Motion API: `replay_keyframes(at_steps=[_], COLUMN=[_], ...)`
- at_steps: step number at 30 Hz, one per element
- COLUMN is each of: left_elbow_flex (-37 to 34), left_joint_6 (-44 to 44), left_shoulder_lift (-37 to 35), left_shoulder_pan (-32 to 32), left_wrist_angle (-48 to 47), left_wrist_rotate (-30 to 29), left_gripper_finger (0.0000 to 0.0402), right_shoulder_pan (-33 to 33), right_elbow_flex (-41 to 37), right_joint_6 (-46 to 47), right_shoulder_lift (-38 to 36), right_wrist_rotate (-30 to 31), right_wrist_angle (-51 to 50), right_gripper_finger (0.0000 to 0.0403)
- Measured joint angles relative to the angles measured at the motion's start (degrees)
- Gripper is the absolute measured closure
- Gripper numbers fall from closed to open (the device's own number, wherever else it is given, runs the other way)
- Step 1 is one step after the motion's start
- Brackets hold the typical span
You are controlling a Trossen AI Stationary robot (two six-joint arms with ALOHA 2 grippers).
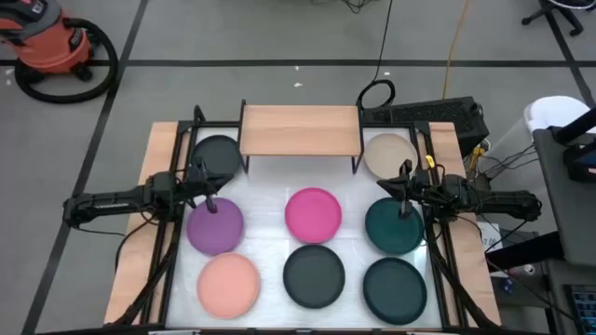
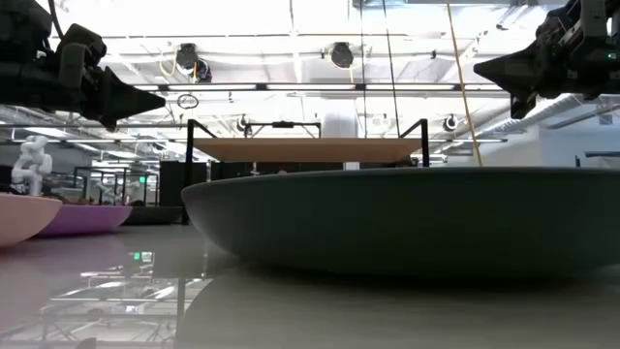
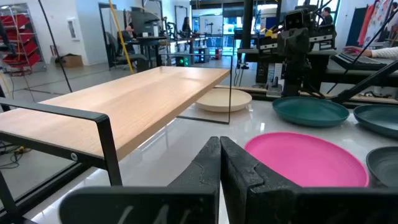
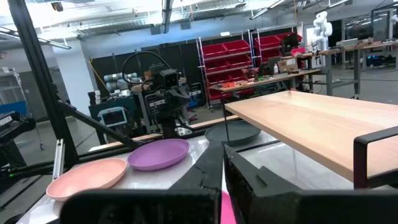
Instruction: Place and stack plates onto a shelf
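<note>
My left pincer and right pincer are both pinched shut, holding nothing. The round flat plates lie on the white table, so the wooden shelf waits bare.

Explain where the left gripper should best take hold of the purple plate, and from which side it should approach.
Probably the raised rim of the purple plate, coming down from above. The plate lies flat and shallow on the table, so only its thin edge offers a pinch. The left gripper, fingers shut, sits over the edge nearest the shelf, and the peach plate touches it.
</note>
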Motion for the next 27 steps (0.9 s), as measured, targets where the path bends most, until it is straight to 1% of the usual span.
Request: replay_keyframes(at_steps=[6, 17, 19, 23, 27], left_elbow_flex=[0.0, 0.0, 0.0, 0.0, 0.0], left_joint_6=[0.0, 0.0, 0.0, 0.0, 0.0], left_shoulder_lift=[0.0, 0.0, 0.0, 0.0, 0.0], left_shoulder_pan=[0.0, 0.0, 0.0, 0.0, 0.0], left_wrist_angle=[0.0, 0.0, 0.0, 0.0, 0.0], left_wrist_rotate=[0.0, 0.0, 0.0, 0.0, 0.0], left_gripper_finger=[0.0398, 0.0398, 0.0398, 0.0398, 0.0398], right_shoulder_pan=[0.0, 0.0, 0.0, 0.0, 0.0], right_elbow_flex=[0.0, 0.0, 0.0, 0.0, 0.0], right_joint_6=[-2.3, -0.9, -1.3, -5.8, 0.2], right_shoulder_lift=[0.0, 0.0, 0.0, 0.0, 0.0], right_wrist_rotate=[0.0, 0.0, 0.1, 0.1, 0.0], right_wrist_angle=[3.3, 5.4, 9.1, 17.2, 20.4], right_gripper_finger=[0.0403, 0.0403, 0.0403, 0.0403, 0.0403])
